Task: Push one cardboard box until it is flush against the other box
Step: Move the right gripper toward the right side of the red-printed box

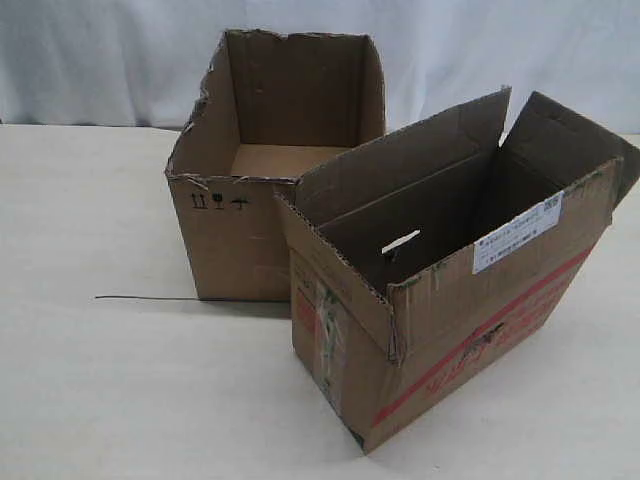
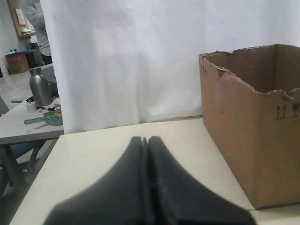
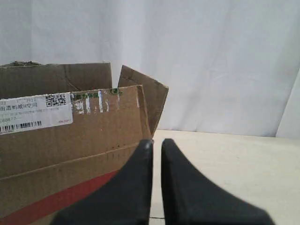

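Note:
The narrow cardboard box [image 1: 470, 300] with red print, green-striped tape and a white label [image 1: 517, 232] stands open at the right, turned at an angle. The other box [image 1: 235, 240], wider with ragged top edges and black symbols, stands behind and to its left. Their near corners meet or almost meet, and a wedge of gap opens between their sides. Neither gripper shows in the exterior view. My left gripper [image 2: 145, 139] is shut and empty, left of the other box [image 2: 253, 140]. My right gripper [image 3: 157, 142] is shut with only a slit, beside the cardboard box [image 3: 70, 136].
A white curtain [image 1: 100, 60] hangs behind the pale table [image 1: 100, 400]. A thin dark wire [image 1: 145, 298] lies on the table left of the wider box. Beyond the table's left edge stand a side table with a metal bottle [image 2: 40, 86] and a person [image 2: 40, 23].

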{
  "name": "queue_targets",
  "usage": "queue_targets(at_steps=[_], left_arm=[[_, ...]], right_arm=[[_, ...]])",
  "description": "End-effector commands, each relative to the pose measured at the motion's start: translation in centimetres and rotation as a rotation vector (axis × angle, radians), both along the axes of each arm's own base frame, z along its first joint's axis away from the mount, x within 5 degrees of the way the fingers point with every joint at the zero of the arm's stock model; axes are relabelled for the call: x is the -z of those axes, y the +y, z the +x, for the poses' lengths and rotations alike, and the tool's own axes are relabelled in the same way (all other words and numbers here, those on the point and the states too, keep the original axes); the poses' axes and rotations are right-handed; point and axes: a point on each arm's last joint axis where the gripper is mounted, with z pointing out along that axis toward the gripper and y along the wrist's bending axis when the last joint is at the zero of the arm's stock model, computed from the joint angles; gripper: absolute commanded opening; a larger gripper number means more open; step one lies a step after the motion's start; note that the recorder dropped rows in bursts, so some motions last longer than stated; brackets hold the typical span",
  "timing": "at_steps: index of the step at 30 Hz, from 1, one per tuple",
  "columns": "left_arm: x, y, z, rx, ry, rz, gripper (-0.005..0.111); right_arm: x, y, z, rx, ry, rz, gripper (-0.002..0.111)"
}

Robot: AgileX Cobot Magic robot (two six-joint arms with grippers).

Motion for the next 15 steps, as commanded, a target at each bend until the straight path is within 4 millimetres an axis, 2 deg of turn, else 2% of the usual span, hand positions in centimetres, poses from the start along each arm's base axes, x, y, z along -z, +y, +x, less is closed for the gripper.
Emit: queue_targets(at_steps=[1,6,15], left_arm=[[0.01,0.00,-0.02,0.000,-0.008,-0.001,0.000],[0.01,0.00,-0.02,0.000,-0.008,-0.001,0.000],[0.01,0.00,-0.02,0.000,-0.008,-0.001,0.000]], right_arm=[[-1.02,0.02,-0.09,-0.008,-0.105,0.110,0.005],[-1.41,-0.12,-0.13,-0.012,-0.117,0.300,0.005],[-1.69,-0.19,-0.17,-0.011,-0.146,0.319,0.005]])
